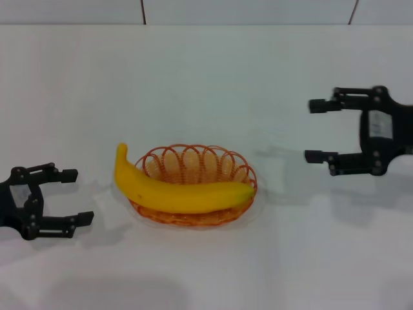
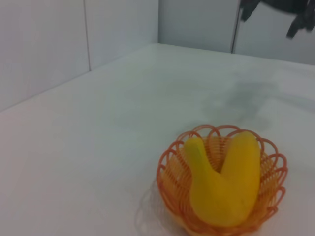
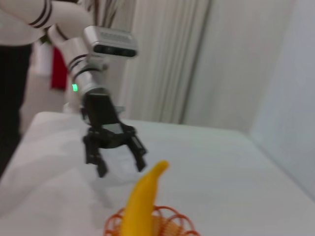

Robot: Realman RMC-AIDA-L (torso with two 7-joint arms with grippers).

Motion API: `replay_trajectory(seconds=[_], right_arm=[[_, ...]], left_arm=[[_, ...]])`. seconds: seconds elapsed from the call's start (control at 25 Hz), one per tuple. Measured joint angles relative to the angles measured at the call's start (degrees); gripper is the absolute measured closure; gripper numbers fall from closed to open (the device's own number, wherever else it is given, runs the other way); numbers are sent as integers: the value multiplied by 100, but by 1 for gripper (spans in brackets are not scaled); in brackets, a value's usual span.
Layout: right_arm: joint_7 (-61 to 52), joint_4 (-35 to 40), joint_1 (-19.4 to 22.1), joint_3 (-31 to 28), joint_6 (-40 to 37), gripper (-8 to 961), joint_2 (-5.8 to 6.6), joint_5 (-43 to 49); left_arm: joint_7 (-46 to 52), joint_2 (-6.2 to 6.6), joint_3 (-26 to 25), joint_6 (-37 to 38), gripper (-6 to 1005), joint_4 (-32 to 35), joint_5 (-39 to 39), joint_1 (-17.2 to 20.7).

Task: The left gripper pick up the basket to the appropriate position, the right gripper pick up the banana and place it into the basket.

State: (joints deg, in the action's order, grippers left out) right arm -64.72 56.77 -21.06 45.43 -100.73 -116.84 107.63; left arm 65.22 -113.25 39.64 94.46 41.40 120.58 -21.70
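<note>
The banana [image 1: 182,192] lies across the basket [image 1: 193,163], stem end jutting over the rim toward 10 o'clock. At 9 o'clock the left pincer [image 1: 79,196] gapes wide, empty, above the white surface [image 1: 206,84]. At 2 o'clock the right pincer [image 1: 315,130] hovers wide, empty.

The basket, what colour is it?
Orange looped wire; the basket shows best in the head view.

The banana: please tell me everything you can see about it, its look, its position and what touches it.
The smooth, bright yellow curved banana looks whole and unblemished. It lies across the shallow oval basket of orange looped wire, resting on the near rim, its pointed stem end rising past the rim on the robot's left side. Only the basket touches it. The left claw and the right claw both stand open and apart from it.
</note>
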Motion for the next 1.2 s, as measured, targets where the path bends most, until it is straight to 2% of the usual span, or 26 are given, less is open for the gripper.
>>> replay_trajectory(seconds=[0.12, 0.24, 0.32, 0.48, 0.6, 0.92, 1.2], right_arm=[[1092, -1253, 48, -792, 36, 188, 37, 94], [1933, -2070, 132, -1502, 53, 171, 41, 355], [2163, -2332, 186, -1659, 154, 145, 31, 499], [2244, -2808, 255, -1682, 716, 65, 20, 586], [2375, -2968, 231, -1637, 962, 67, 15, 643], [2622, -3147, -18, -1395, 841, 71, 13, 1376], [2614, -3190, -86, -1344, 774, 71, 13, 1384]], left_arm=[[-118, 21, 5, 59, 94, 0, -35, 60], [-238, 31, 1, 62, 94, 0, -47, 119], [-371, 32, 0, 63, 95, 0, -47, 174], [-693, -32, -82, 48, 95, 0, -84, 235], [-869, -90, -144, 3, 96, -134, -112, 169], [-1005, -83, -150, -66, 97, -308, -107, 92], [-972, -92, -150, -69, 219, -328, -105, 83]])
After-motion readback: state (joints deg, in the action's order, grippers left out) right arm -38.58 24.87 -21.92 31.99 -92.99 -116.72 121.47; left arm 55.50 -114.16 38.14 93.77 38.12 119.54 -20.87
